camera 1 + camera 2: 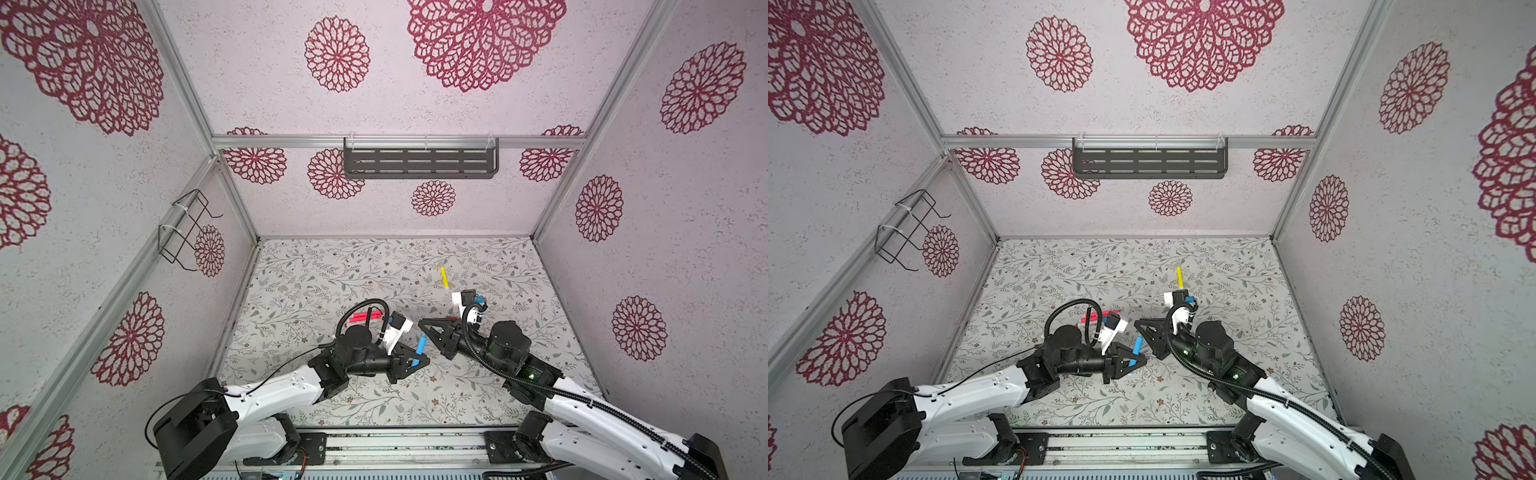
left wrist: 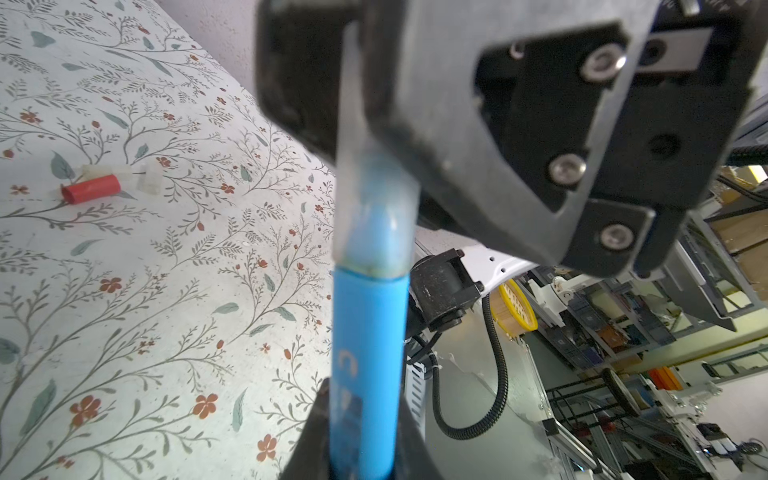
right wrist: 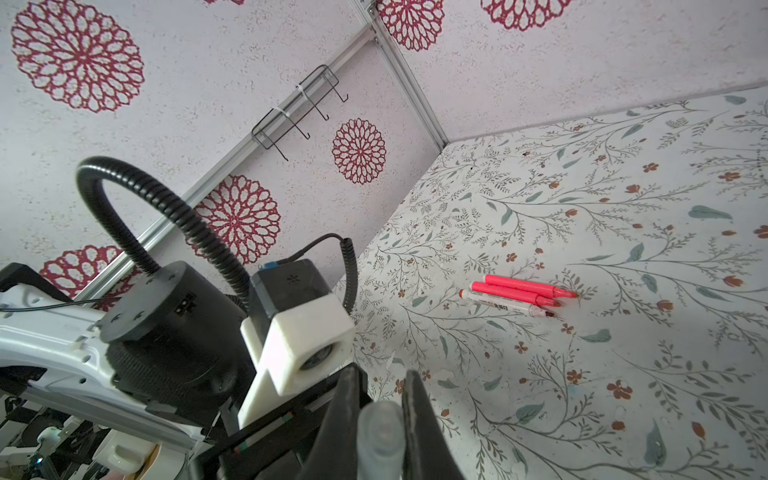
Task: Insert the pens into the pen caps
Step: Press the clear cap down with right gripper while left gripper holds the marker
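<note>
At the left, two red pens (image 3: 515, 295) and a white pen (image 3: 505, 305) lay side by side on the table (image 1: 332, 282). Their bare tips pointed one way, and they lay clear of the work, probably awaiting their turn. Next, the left gripper (image 1: 417, 363) was clamped on the lower barrel of the blue pen (image 1: 421, 348). It held the pen tilted up off the table, so the tip end was free for a meeting in the air. In the left wrist view a clear cap (image 2: 376, 216) sat over that tip with blue showing through the plastic; how fully it was seated I could not tell. The right gripper (image 1: 422, 323), reaching toward the middle, had its jaws shut on the cap's far end. It was roughly crosswise to the barrel, likely so it could push along the pen while the left braced. Further right and back, the yellow pen (image 1: 444, 277) lay alone, too small to tell whether it was capped. A red cap (image 2: 91, 189) and clear caps (image 2: 147, 180) lay bunched on the table, seen clearly only from the left wrist.
</note>
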You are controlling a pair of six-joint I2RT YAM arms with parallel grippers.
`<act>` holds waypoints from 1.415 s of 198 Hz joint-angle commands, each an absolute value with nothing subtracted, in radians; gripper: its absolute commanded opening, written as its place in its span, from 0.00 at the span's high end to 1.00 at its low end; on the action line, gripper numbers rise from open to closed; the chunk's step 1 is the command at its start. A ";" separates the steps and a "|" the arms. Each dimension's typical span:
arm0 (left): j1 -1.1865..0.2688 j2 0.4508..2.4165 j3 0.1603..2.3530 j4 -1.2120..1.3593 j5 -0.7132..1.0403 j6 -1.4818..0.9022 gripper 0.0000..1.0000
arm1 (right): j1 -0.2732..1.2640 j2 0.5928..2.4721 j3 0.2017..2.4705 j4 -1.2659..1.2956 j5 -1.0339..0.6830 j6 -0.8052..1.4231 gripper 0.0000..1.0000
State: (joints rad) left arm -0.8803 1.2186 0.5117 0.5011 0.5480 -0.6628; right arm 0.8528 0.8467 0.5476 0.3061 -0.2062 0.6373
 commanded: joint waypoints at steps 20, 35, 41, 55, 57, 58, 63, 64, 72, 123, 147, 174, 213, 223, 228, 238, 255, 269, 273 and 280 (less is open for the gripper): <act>-0.769 1.130 0.561 0.673 0.451 -0.721 1.00 | 0.972 0.899 0.505 0.020 -0.261 0.586 1.00; -0.765 1.112 0.566 0.637 0.441 -0.700 1.00 | 1.001 0.906 0.494 -0.022 -0.164 0.626 1.00; -0.761 1.106 0.566 0.629 0.438 -0.695 1.00 | 1.017 0.908 0.490 -0.029 -0.132 0.645 1.00; -0.756 1.095 0.565 0.610 0.424 -0.684 1.00 | 1.063 0.915 0.482 -0.034 -0.069 0.697 1.00; -0.755 1.092 0.565 0.608 0.422 -0.683 1.00 | 1.071 0.917 0.482 -0.036 -0.060 0.703 1.00; -0.755 1.092 0.565 0.607 0.421 -0.681 1.00 | 1.075 0.918 0.482 -0.036 -0.055 0.706 1.00; -0.755 1.090 0.565 0.602 0.419 -0.677 1.00 | 1.094 0.924 0.484 -0.039 -0.035 0.722 1.00; -0.754 1.090 0.565 0.601 0.418 -0.678 1.00 | 1.098 0.926 0.484 -0.041 -0.031 0.724 1.00; -0.752 1.089 0.565 0.601 0.420 -0.672 1.00 | 1.126 0.943 0.491 -0.047 -0.006 0.742 1.00; -0.732 1.098 0.568 0.651 0.467 -0.701 1.00 | 1.189 1.007 0.461 0.038 -0.135 0.709 1.00; -0.720 1.078 0.565 0.654 0.471 -0.706 1.00 | 1.189 0.967 0.456 0.022 -0.151 0.687 1.00; -0.717 1.090 0.554 0.633 0.470 -0.703 1.00 | 1.186 0.913 0.511 -0.046 -0.085 0.646 1.00; -0.730 1.124 0.543 0.478 0.451 -0.670 1.00 | 1.153 0.826 0.661 -0.222 0.071 0.541 0.60; -0.742 1.122 0.527 0.467 0.435 -0.669 1.00 | 1.144 0.783 0.706 -0.272 0.116 0.506 0.46; -0.748 1.118 0.519 0.466 0.427 -0.671 1.00 | 1.138 0.761 0.731 -0.300 0.149 0.491 0.41; -0.763 1.105 0.499 0.469 0.402 -0.674 1.00 | 1.118 0.716 0.774 -0.356 0.226 0.465 0.35; -0.790 1.089 0.476 0.468 0.341 -0.668 1.00 | 1.055 0.651 0.804 -0.361 0.244 0.439 0.32; -0.807 1.085 0.480 0.451 0.320 -0.662 1.00 | 0.999 0.652 0.826 -0.350 0.177 0.428 0.32; -0.811 1.085 0.482 0.446 0.312 -0.657 1.00 | 0.987 0.662 0.833 -0.349 0.160 0.427 0.32; -0.822 1.082 0.485 0.436 0.294 -0.647 1.00 | 0.975 0.683 0.845 -0.351 0.143 0.432 0.32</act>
State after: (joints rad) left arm -0.7914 1.1015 0.4900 0.4286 0.3923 -0.6601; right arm 1.0321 0.6704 0.7830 -0.3077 0.1783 0.4904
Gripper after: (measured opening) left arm 0.176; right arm 0.683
